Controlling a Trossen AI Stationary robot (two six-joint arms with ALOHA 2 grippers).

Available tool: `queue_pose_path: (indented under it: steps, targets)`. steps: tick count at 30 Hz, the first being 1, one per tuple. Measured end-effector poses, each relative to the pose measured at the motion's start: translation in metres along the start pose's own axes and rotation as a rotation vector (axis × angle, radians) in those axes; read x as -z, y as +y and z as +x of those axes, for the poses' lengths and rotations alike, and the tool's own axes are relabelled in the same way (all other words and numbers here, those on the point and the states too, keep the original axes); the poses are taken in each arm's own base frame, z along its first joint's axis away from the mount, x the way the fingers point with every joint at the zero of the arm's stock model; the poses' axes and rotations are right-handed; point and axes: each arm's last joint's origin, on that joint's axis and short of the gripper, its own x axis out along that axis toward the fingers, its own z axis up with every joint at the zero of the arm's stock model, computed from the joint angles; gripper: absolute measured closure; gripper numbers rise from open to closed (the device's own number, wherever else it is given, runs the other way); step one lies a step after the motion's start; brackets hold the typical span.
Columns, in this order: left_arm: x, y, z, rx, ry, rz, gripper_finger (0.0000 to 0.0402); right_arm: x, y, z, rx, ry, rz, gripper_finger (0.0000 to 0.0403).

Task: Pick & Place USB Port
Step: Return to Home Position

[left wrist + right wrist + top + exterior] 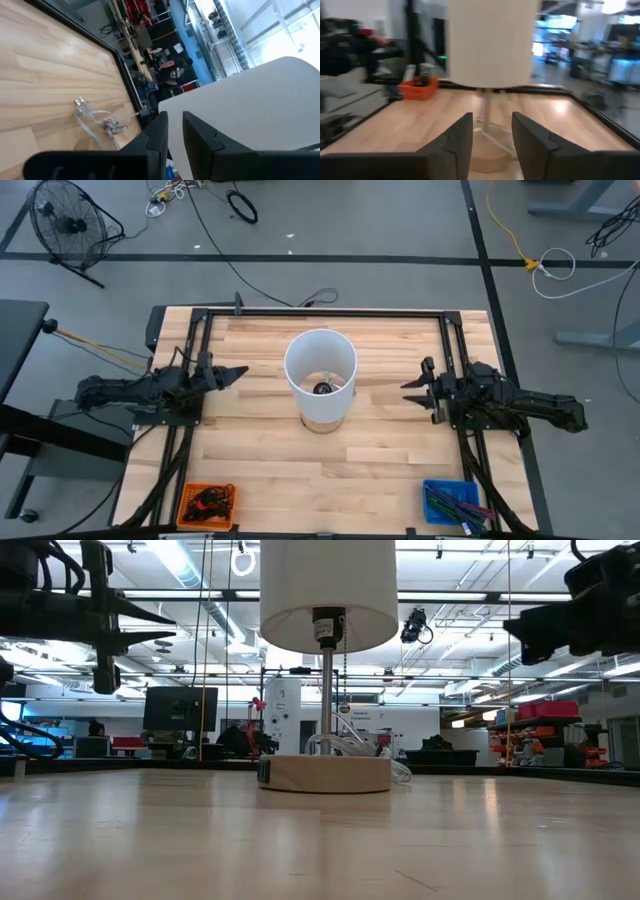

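A table lamp with a white shade (320, 365) stands on its round wooden base (325, 773) in the middle of the table. A dark port (264, 772) shows in the base's side. A clear cable with a plug (95, 122) lies slack on the table near the lamp, and its loops (352, 746) show behind the base. My left gripper (243, 371) hangs above the table left of the shade, open by a narrow gap (174, 131), pointing at the lamp. My right gripper (407, 388) hangs right of the shade, open (492, 135), also pointing at the lamp. Neither touches anything.
An orange bin (207, 505) with dark parts sits at the table's near left corner and a blue bin (452, 502) at the near right corner. A black frame (320, 312) runs along the far edge and both sides. Bare wood lies in front of the lamp.
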Motion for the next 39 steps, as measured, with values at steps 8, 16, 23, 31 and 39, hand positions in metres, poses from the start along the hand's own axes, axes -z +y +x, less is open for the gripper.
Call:
queue_pose_path:
  steps: [8,16,23,31,39]
  targets:
    - [-0.0007,0.0003,0.0002,-0.003,-0.007,0.001,0.0342,0.0008,-0.0066,-0.0008,0.23,0.014,0.009,0.0266]
    - [-0.0008,0.0003,0.0003,-0.003,-0.009,0.0,0.0342,0.0008,-0.0077,-0.0011,0.272,0.014,0.012,0.0266]
    - [-0.0044,0.0018,0.0013,-0.017,-0.048,0.004,0.0342,0.0008,-0.0077,-0.0011,0.272,0.014,0.012,0.0266]
    - [-0.0054,0.0022,0.0015,-0.021,-0.059,0.005,0.0342,0.0006,-0.0078,-0.0011,0.272,0.013,0.011,0.0266]
    - [-0.0042,0.0027,0.0016,-0.017,-0.025,0.098,0.0342,0.0005,-0.0077,-0.0011,0.272,0.013,0.011,0.0266]
